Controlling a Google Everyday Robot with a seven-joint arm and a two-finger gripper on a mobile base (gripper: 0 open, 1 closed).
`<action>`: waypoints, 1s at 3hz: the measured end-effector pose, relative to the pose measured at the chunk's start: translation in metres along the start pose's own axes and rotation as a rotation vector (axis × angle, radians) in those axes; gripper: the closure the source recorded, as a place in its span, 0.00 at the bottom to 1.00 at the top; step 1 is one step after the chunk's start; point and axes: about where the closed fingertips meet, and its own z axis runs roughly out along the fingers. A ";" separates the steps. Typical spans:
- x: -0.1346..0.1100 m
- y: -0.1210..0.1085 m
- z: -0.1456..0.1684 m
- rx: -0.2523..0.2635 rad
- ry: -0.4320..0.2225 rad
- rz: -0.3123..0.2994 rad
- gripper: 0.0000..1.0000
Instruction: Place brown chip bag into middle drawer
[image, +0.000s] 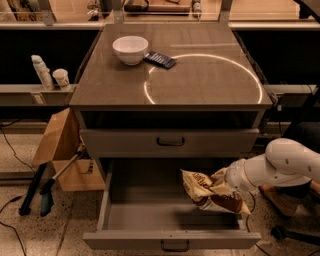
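Both jaws clamp brown chip bag (211, 193) above middle drawer (150, 216).

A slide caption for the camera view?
End effector holds crinkly tan-brown chip bag over right side of open lower grey drawer.

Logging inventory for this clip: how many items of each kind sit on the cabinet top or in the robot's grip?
Bowls: 1 (white bowl)
Packets: 1 (dark blue packet)
Chip bags: 1 (brown chip bag, held by the gripper over the open middle drawer)
Total: 3
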 end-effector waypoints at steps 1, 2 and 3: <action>0.004 0.000 0.013 -0.006 0.000 0.023 1.00; 0.007 0.003 0.022 -0.016 0.002 0.037 1.00; 0.009 0.006 0.029 -0.031 0.008 0.049 1.00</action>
